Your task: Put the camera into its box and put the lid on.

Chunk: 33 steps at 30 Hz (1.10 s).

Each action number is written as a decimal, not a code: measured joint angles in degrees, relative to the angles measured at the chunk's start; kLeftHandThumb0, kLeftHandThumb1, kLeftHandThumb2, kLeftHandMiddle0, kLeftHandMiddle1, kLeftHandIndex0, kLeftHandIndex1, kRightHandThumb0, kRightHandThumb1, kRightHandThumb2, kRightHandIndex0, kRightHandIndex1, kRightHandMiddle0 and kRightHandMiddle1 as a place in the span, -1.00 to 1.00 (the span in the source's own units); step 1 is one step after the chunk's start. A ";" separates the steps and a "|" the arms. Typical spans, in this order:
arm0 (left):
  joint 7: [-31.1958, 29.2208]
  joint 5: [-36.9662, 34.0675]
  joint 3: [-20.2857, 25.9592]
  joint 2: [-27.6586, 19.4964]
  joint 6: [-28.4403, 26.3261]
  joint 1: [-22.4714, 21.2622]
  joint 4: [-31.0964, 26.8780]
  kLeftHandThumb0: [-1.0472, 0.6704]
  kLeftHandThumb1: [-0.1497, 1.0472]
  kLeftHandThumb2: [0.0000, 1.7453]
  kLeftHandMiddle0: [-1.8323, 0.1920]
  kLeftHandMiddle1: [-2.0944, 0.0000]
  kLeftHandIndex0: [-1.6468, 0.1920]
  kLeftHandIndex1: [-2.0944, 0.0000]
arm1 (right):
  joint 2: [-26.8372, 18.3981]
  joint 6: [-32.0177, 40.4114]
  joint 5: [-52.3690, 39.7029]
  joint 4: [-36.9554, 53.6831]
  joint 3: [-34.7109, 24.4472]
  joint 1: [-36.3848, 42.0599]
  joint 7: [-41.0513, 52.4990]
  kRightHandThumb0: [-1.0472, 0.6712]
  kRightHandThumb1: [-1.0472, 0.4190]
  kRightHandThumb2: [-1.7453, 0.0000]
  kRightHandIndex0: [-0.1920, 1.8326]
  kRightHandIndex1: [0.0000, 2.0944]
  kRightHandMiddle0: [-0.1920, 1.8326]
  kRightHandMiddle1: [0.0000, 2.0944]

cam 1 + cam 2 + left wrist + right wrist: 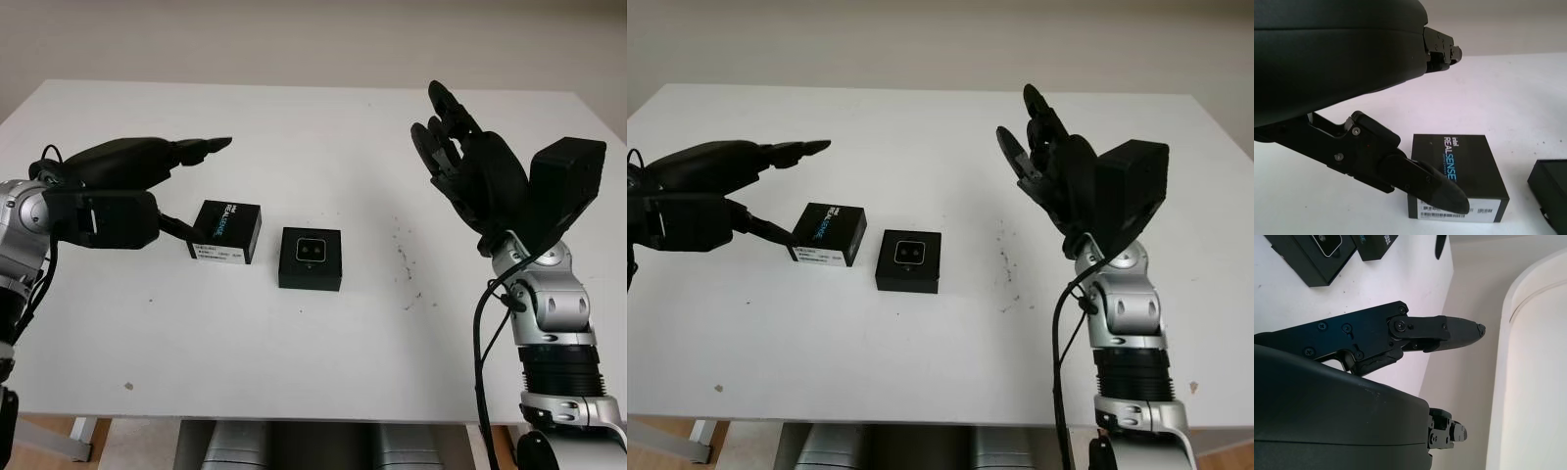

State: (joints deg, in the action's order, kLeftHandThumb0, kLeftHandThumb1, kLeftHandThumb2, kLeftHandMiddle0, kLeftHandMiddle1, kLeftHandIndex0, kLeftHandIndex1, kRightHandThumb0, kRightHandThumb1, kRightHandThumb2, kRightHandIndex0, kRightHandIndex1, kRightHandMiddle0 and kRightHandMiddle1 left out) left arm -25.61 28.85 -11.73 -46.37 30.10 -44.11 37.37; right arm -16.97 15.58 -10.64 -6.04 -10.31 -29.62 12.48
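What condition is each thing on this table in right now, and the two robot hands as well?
Lid: off the box, flat on the table, printed side up.
Box: open, with the camera seated inside.
Left robot hand: open, in the air near the lid, holding nothing.
Right robot hand: open, raised above the table, holding nothing.

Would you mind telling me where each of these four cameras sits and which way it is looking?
Left eye view: on the head, looking forward and down at the white table; left hand and right hand, both open, rise from below.
Right eye view: same head, slightly offset, same scene.
Left wrist view: beside the left hand, facing the RealSense lid.
Right wrist view: beside the raised right hand, facing table and wall.
Shared: the open box with the camera appears in all four.
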 measured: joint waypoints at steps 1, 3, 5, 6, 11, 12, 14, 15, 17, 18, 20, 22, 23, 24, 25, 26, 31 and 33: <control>0.82 0.58 -0.50 0.10 0.86 -0.31 1.25 -0.63 0.67 -0.94 0.84 0.96 0.84 0.97 | 0.07 -0.16 -0.78 0.00 -0.36 -0.05 0.14 -0.57 -1.00 0.44 -1.00 -0.99 -0.95 -1.00; 2.77 1.60 -1.24 0.52 2.22 -0.75 3.60 -0.63 0.66 -0.94 0.84 0.96 0.85 0.97 | 0.29 -0.22 -1.91 -0.04 -1.26 -0.12 -0.16 -0.57 -1.00 0.38 -1.00 -1.00 -0.98 -1.00; 5.06 3.46 -2.27 1.02 2.59 -1.07 5.14 -0.63 0.67 -0.94 0.84 0.96 0.86 0.97 | 0.50 -0.33 -2.76 -0.20 -1.92 -0.14 -0.43 -0.58 -1.00 0.35 -1.00 -1.00 -1.00 -1.00; 5.98 4.31 -2.90 1.36 2.62 -1.13 5.81 -0.62 0.67 -0.94 0.84 0.96 0.86 0.97 | 0.57 -0.38 -2.97 -0.28 -2.06 -0.15 -0.59 -0.57 -1.00 0.35 -1.00 -1.00 -1.00 -1.00; 9.79 7.27 -5.46 2.81 2.70 -1.32 8.52 -0.61 0.67 -0.94 0.85 0.95 0.87 0.96 | 0.57 -0.37 -2.98 -0.29 -1.98 -0.15 -1.04 -0.57 -1.00 0.37 -1.00 -1.00 -0.98 -0.98; 10.24 7.41 -5.61 3.17 2.71 -1.48 9.19 -0.62 0.68 -0.94 0.85 0.96 0.87 0.96 | 0.54 -0.37 -2.96 -0.28 -1.89 -0.14 -0.91 -0.56 -1.00 0.38 -1.00 -1.00 -0.98 -0.98; 10.45 6.93 -5.69 4.38 1.99 -2.28 11.18 -0.62 0.68 -0.93 0.87 0.96 0.87 0.96 | 0.34 -0.36 -2.76 -0.27 -1.55 -0.13 -0.28 -0.55 -1.00 0.39 -1.00 -1.00 -0.97 -0.97; 10.45 6.75 -5.69 4.86 1.45 -2.65 12.01 -0.61 0.69 -0.93 0.87 0.96 0.87 0.96 | 0.19 -0.36 -2.55 -0.26 -1.29 -0.12 -0.11 -0.55 -1.00 0.39 -1.00 -1.00 -0.97 -0.97; 10.56 6.64 -5.76 5.85 0.54 -3.45 13.67 -0.59 0.67 -0.94 0.84 0.95 0.87 0.95 | 0.08 -0.37 -2.12 -0.23 -0.94 -0.09 0.13 -0.55 -1.00 0.38 -1.00 -1.00 -0.96 -0.97; 10.73 6.67 -5.95 6.14 0.37 -3.68 14.24 -0.59 0.67 -0.94 0.83 0.94 0.86 0.95 | 0.06 -0.38 -1.93 -0.23 -0.85 -0.06 0.25 -0.55 -1.00 0.37 -1.00 -1.00 -0.96 -0.97; 11.14 6.79 -6.34 6.50 0.36 -3.92 14.98 -0.59 0.67 -0.94 0.82 0.94 0.85 0.94 | -0.02 -0.38 -1.48 -0.15 -0.77 0.01 0.30 -0.55 -1.00 0.37 -1.00 -1.00 -0.95 -0.96; 11.19 6.83 -6.82 6.76 0.57 -4.12 15.68 -0.61 0.66 -0.94 0.79 0.93 0.82 0.94 | -0.14 -0.38 -0.85 0.08 -0.68 0.17 0.19 -0.53 -1.00 0.35 -1.00 -0.99 -0.95 -0.96; 11.18 6.82 -6.99 6.86 0.81 -4.14 15.94 -0.60 0.65 -0.94 0.78 0.93 0.81 0.93 | -0.16 -0.36 -0.59 0.28 -0.66 0.25 0.07 -0.52 -1.00 0.35 -0.99 -0.99 -0.94 -0.96; 11.18 6.73 -7.07 7.03 0.95 -4.14 16.18 -0.59 0.64 -0.95 0.77 0.93 0.80 0.93 | -0.18 -0.35 -0.42 0.41 -0.66 0.26 -0.04 -0.52 -1.00 0.35 -0.99 -0.99 -0.94 -0.96; 11.18 6.67 -7.16 7.19 0.97 -4.14 16.44 -0.59 0.63 -0.95 0.76 0.93 0.79 0.92 | -0.18 -0.35 -0.32 0.48 -0.66 0.26 -0.12 -0.52 -1.00 0.36 -1.00 -0.99 -0.94 -0.96; 11.19 6.67 -7.25 7.35 0.87 -4.14 16.65 -0.58 0.63 -0.95 0.75 0.93 0.78 0.92 | -0.20 -0.35 -0.16 0.50 -0.65 0.27 -0.09 -0.52 -1.00 0.36 -1.00 -0.99 -0.95 -0.96; 12.55 6.80 -7.81 8.23 0.82 -4.12 17.10 -0.54 0.64 -0.94 0.71 0.93 0.74 0.92 | -0.78 -0.50 1.95 0.50 0.54 0.33 0.03 -0.49 -1.00 0.42 -0.96 -0.97 -0.91 -0.94; 12.99 6.80 -7.95 8.29 1.30 -4.11 17.36 -0.50 0.62 -0.94 0.69 0.93 0.71 0.91 | -0.78 -0.50 2.70 0.50 0.82 0.34 -0.34 -0.52 -1.00 0.47 -0.96 -0.96 -0.89 -0.93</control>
State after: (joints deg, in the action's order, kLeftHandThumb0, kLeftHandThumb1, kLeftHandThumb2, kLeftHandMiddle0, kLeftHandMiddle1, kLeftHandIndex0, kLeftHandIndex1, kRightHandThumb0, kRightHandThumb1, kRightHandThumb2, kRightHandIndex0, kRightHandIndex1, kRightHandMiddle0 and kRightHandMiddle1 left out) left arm -12.63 35.65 -19.67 -38.08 31.40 -48.22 54.73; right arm -17.75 15.08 -7.94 -5.54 -9.50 -29.29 12.14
